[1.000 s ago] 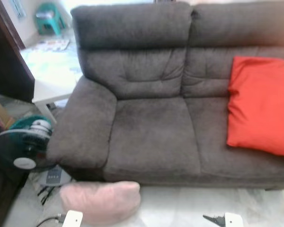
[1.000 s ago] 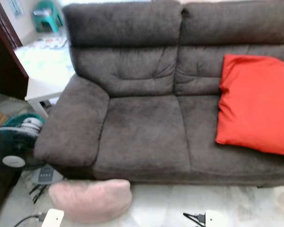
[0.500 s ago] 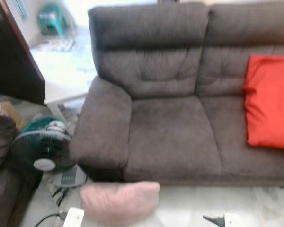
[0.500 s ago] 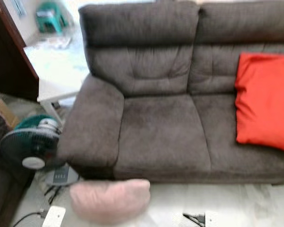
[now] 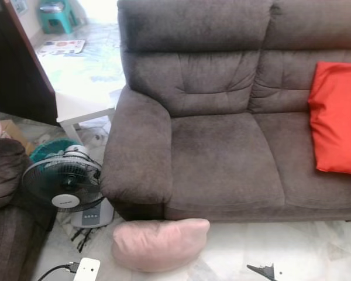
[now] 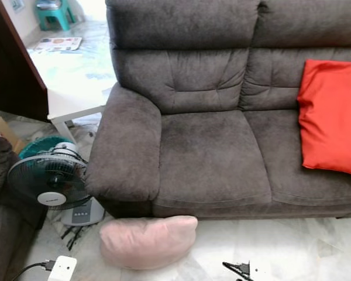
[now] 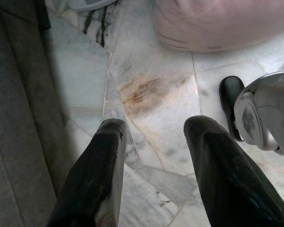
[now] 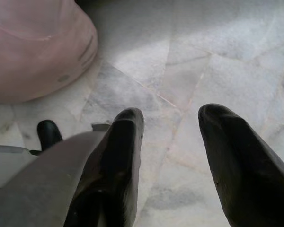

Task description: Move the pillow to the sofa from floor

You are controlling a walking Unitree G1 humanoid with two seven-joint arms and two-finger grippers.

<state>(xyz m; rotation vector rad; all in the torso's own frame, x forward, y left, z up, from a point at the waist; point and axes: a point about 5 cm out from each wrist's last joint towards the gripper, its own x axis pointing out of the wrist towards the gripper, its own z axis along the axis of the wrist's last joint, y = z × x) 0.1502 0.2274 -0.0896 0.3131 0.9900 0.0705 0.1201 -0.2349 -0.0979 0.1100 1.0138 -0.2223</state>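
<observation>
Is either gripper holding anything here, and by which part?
Nothing is held. The left gripper and right gripper are open above the floor; the pink pillow lies untouched.

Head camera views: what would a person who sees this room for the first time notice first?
Probably the bright red cushion leaning on the right seat of the big dark brown sofa. Next comes the pale pink pillow on the marble floor, just in front of the sofa's left armrest. A dark green fan stands on the floor left of that armrest.

Pillow (image 5: 159, 243) on floor before sofa (image 5: 222, 170) (fan (image 5: 63, 184) leftward)
</observation>
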